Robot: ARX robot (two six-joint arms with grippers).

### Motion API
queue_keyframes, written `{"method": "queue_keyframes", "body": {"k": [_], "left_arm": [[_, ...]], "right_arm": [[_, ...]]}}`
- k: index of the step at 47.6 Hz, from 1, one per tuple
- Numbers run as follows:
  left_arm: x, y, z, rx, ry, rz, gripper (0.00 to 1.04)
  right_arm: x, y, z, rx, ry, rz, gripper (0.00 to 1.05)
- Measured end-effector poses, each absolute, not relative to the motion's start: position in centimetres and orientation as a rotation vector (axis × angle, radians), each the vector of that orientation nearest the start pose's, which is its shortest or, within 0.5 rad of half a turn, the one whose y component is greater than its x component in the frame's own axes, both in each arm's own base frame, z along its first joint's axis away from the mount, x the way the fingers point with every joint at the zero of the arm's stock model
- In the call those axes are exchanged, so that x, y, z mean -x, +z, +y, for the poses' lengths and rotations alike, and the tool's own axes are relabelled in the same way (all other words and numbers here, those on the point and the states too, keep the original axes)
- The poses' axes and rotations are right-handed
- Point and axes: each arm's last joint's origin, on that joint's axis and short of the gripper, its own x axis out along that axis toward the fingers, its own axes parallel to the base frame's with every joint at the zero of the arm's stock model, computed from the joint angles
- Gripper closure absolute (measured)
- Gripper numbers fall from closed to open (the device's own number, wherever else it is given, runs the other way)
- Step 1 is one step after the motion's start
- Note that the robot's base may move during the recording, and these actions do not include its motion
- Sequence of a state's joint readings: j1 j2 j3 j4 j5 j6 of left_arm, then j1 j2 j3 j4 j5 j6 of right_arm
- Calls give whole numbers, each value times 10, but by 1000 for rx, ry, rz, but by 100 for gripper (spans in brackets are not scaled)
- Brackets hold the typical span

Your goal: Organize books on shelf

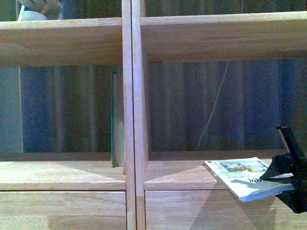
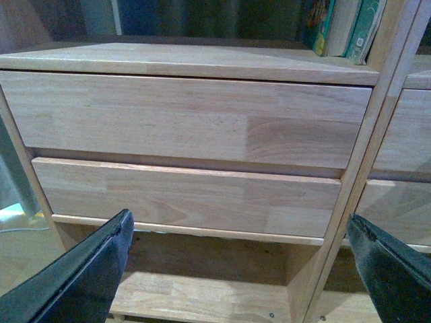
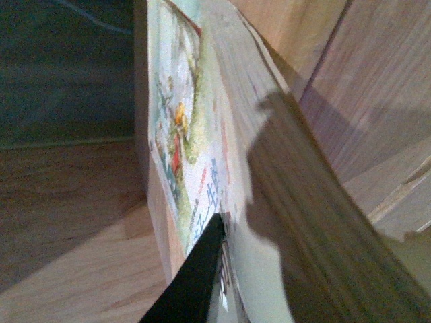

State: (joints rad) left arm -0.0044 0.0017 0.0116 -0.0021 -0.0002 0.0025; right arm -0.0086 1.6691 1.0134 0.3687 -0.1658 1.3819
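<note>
Between the right jaws sits the thin white and pale-blue paperback (image 1: 240, 178), clamped at one end, so the jaws are closed down to the book's thickness. In the front view the black right fingers (image 1: 288, 165) pinch the end nearest them. The book reaches out from them toward the left arm's side, cover up and tilted. It hangs level with the front edge of the bottom board of the right-hand compartment of the shelf (image 1: 127, 96), overlapping the drawer front (image 1: 201, 211) beneath. Whether it touches that board I cannot tell. The right wrist view shows one dark finger (image 3: 195, 282) lying flat on the colourful cover, with the page block running alongside it and light wood just beyond.

Well apart from the right jaws, across the centre uprights, the slim green-edged book (image 1: 114, 120) stands upright in the left-hand compartment, pressed against the upright.

The left jaws are spread wide and hold nothing. Their two black fingers (image 2: 87, 276) sit at opposite sides of the left wrist view with open air between them. Straight ahead of these jaws are two light-wood drawer faces (image 2: 182, 121), one above the other, and neither is touched. Higher up beyond the jaws, on the board over those drawers, a few upright books (image 2: 343, 27) with green and cream edges stand against the column's side.
</note>
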Motion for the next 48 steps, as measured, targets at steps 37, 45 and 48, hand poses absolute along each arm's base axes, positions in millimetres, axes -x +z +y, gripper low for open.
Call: {"method": "queue_keyframes", "body": {"k": [37, 45, 48], "left_arm": [[-97, 167, 0, -2, -4, -8, 7], [-97, 167, 0, -2, -4, -8, 7], [-97, 167, 0, -2, -4, -8, 7]], "right_arm": [[-236, 350, 5, -979, 596, 102, 90], [-221, 356, 23, -943, 677, 91, 90], [-217, 357, 34, -926, 706, 98, 90]]}}
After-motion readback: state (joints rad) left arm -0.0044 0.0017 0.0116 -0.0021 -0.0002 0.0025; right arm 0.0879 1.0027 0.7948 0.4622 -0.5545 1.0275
